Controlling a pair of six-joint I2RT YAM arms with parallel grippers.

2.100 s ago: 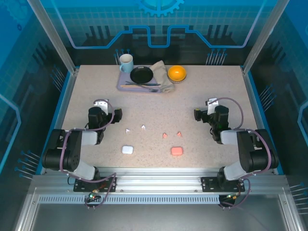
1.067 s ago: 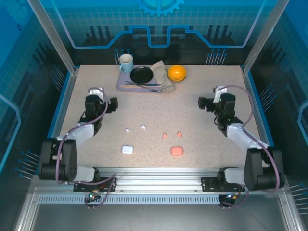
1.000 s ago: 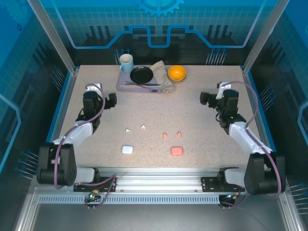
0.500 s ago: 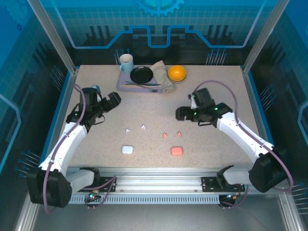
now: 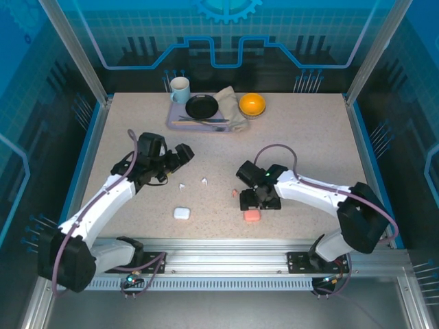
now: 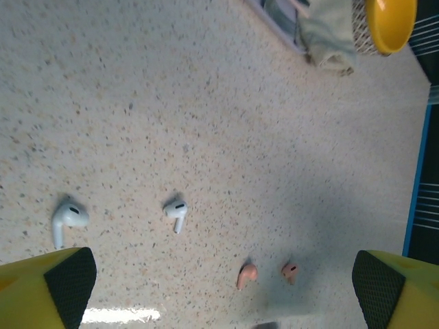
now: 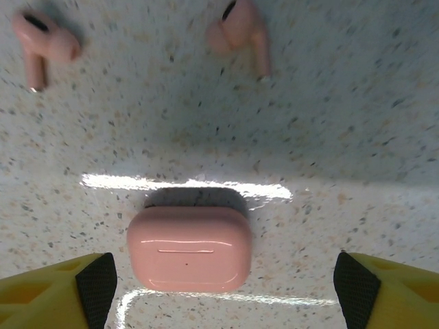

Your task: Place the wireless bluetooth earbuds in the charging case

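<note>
Earbuds (image 6: 177, 211) all loose on table (image 5: 309, 137). I see right gripper (image 7: 223, 284) spread wide, empty, over closed pink case (image 7: 188, 249), pink pair (image 7: 240, 31) just beyond (left gripper (image 6: 221, 277) likewise wide, empty, near white pair (image 6: 68, 218)).

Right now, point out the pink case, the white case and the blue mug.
pink case (image 7: 188, 250): right wrist view, centre of its lid seam.
white case (image 5: 181, 213): top external view, middle of its top.
mug (image 5: 178, 96): top external view, its outer wall.
</note>
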